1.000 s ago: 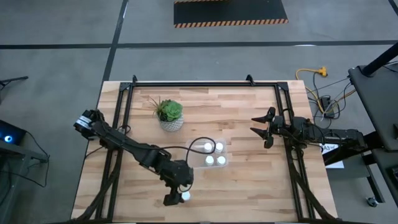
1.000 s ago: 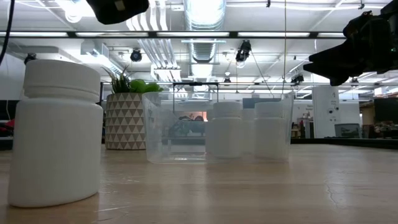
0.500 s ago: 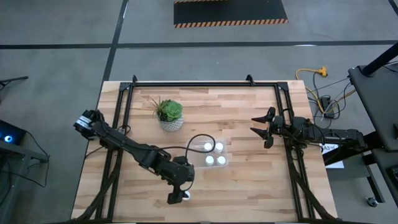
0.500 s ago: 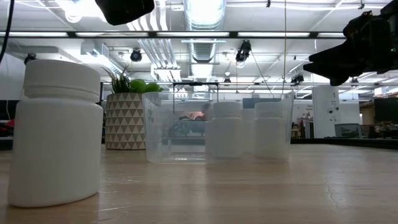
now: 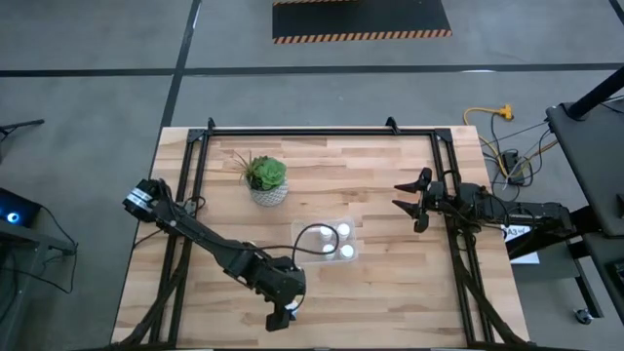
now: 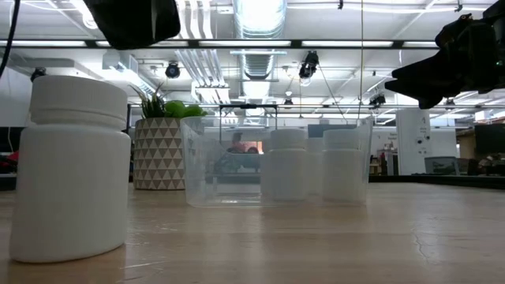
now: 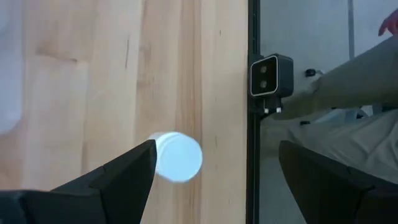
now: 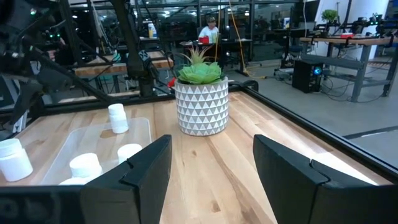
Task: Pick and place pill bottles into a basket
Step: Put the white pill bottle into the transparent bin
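Seen from above: left pincer (image 5: 279, 317) low over the front edge of the wooden surface (image 5: 390, 195), fingers spread wide above a lone pill bottle (image 5: 291, 312) standing there, nothing gripped; clear basket (image 5: 328, 244) mid-surface with white bottle caps (image 5: 341, 231) visible inside, partly covered by the left arm; potted plant (image 5: 265, 179) just behind the basket; right pincer (image 5: 408, 197) parked apart at the right side, fingers partly spread and empty. At surface height: the lone bottle (image 6: 72, 167) large and upright in the foreground, dark pincer body (image 6: 134, 20) overhead; further back, the see-through basket (image 6: 276, 162) with bottles (image 6: 288, 164) standing upright inside, plant pot (image 6: 158, 154) beside it, right arm (image 6: 454, 63) high in the air. From the left wrist: white cap (image 7: 179, 157) of the lone bottle beside one of the two spread fingers (image 7: 124, 174), near the surface's edge rail. From the right wrist: plant (image 8: 200, 99) upright beside the basket (image 8: 93, 149), bottles (image 8: 117, 118) inside, one more bottle (image 8: 12, 160) by its wall.
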Action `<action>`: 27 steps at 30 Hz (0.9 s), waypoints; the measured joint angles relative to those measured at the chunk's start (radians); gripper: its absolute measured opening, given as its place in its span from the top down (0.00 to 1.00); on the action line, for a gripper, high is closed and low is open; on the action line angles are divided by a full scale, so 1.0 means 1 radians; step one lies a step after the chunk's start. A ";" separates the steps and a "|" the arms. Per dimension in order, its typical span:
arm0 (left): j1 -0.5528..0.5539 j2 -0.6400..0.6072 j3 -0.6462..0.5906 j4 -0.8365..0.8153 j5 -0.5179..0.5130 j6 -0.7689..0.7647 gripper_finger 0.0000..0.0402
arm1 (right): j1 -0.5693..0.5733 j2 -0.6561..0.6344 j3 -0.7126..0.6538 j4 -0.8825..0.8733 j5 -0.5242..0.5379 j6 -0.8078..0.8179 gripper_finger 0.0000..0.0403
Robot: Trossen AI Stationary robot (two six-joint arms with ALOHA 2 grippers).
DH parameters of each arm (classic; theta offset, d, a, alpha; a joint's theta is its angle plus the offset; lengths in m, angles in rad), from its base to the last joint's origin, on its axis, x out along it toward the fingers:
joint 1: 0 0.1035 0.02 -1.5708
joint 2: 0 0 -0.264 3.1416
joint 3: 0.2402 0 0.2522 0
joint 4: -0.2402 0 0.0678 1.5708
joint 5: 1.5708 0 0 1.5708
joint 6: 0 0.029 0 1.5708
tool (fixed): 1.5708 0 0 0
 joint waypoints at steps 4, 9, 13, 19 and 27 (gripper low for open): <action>-0.003 0.034 0.001 0.006 -0.005 -0.001 0.21 | 0.000 0.000 0.000 0.000 0.000 0.000 0.47; -0.003 0.064 0.001 0.001 -0.006 -0.010 0.21 | 0.000 0.000 0.000 0.000 0.000 0.000 0.47; -0.004 0.080 0.001 0.000 -0.006 -0.033 0.21 | 0.000 0.000 0.000 0.000 0.000 0.000 0.47; -0.004 0.107 0.001 0.002 -0.006 -0.033 0.21 | -0.001 0.000 0.000 0.000 0.000 0.000 0.47; -0.004 0.140 0.001 -0.007 -0.009 -0.034 0.21 | -0.001 0.000 0.000 0.000 0.000 0.000 0.47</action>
